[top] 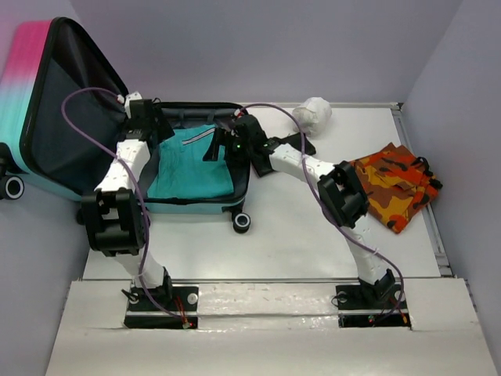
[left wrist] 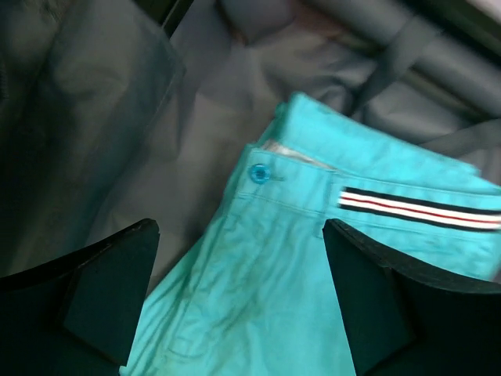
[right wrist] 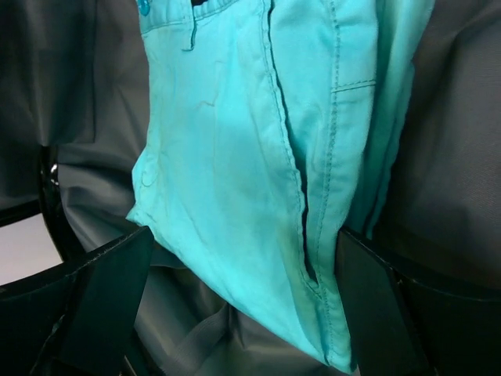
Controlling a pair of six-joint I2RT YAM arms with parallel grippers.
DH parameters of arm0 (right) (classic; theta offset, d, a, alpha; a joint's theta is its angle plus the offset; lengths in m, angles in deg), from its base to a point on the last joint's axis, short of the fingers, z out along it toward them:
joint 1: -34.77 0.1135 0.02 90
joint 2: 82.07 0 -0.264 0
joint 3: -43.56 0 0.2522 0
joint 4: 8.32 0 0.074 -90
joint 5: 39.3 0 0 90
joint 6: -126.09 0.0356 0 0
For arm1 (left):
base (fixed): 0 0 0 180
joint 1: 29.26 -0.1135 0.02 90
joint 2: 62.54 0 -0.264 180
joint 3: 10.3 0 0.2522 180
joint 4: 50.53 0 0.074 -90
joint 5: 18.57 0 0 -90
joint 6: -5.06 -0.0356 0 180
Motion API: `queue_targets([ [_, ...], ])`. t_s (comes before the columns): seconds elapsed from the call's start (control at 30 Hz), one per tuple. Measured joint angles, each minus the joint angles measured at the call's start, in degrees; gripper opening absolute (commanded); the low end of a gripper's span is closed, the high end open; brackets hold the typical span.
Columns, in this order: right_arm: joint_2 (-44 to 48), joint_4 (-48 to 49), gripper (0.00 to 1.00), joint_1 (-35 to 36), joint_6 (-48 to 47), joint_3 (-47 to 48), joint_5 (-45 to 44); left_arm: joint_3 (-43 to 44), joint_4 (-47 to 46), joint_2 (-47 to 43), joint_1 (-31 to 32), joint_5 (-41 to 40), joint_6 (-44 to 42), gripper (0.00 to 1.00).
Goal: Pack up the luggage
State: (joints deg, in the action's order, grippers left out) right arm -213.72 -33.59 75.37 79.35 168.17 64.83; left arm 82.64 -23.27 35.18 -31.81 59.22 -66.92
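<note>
Luggage (top: pixel 43 110) open; folded teal trousers (top: pixel 192 168) lying in bottom half.

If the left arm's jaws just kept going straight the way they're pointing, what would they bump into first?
Probably the turquoise trousers lying in the open suitcase: they fill the view between the open jaws, with nothing in front. How far off is hard to tell.

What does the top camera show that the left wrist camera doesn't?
Only the top view: the orange camouflage garment and the white rolled bundle on the table, outside the open pink-to-teal hard-shell suitcase. Only the left wrist view: a round teal button at the waistband. Both: the folded teal trousers lying on the suitcase's black lining.
</note>
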Motion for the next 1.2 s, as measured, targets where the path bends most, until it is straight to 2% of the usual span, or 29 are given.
queue_targets([
  [0.1,0.5,-0.9,0.97,0.0,-1.4,0.1,-0.5,0.0,-0.4,-4.3,3.0,-1.2,-0.3,0.99],
  [0.2,2.8,-2.1,0.93,0.0,-3.3,-0.3,-1.4,0.0,-1.5,-10.6,9.0,-1.4,-1.0,0.99],
  [0.3,8.8,-3.1,0.84,-0.2,-5.4,-2.3,-4.4,0.0,-2.7,-16.6,14.1,0.8,-1.0,0.98],
  [0.4,20.9,-1.3,0.64,-1.2,-6.4,-10.5,-9.0,-2.2,-4.3,-24.4,16.9,3.9,-0.6,0.97],
  [0.53,34.6,3.3,0.44,-4.4,-5.4,-21.0,-15.6,-9.7,-6.2,-37.2,19.3,8.8,0.1,0.97],
  [0.57,36.6,5.2,0.44,-5.9,-4.6,-23.8,-17.4,-11.7,-6.4,-40.5,19.7,10.1,0.1,0.97],
  [0.7,38.7,9.5,0.61,-12.3,0.2,-35.7,-23.3,-21.5,-7.1,-53.0,20.6,15.4,0.2,0.98],
  [0.8,35.9,9.0,0.64,-15.9,4.1,-44.0,-26.8,-26.4,-6.4,-59.2,20.6,17.0,-0.1,0.99],
  [0.9,30.9,7.9,0.69,-17.3,8.2,-48.2,-28.8,-30.4,-6.1,-65.1,20.6,17.5,-0.4,0.99],
  [1.07,25.6,10.5,0.70,-18.2,13.1,-48.7,-28.3,-33.8,-6.8,-69.0,20.6,18.3,-0.4,0.99],
  [1.2,22.5,15.7,0.61,-19.3,17.1,-47.8,-27.1,-37.7,-8.1,-71.0,20.6,18.3,-0.4,0.99],
])
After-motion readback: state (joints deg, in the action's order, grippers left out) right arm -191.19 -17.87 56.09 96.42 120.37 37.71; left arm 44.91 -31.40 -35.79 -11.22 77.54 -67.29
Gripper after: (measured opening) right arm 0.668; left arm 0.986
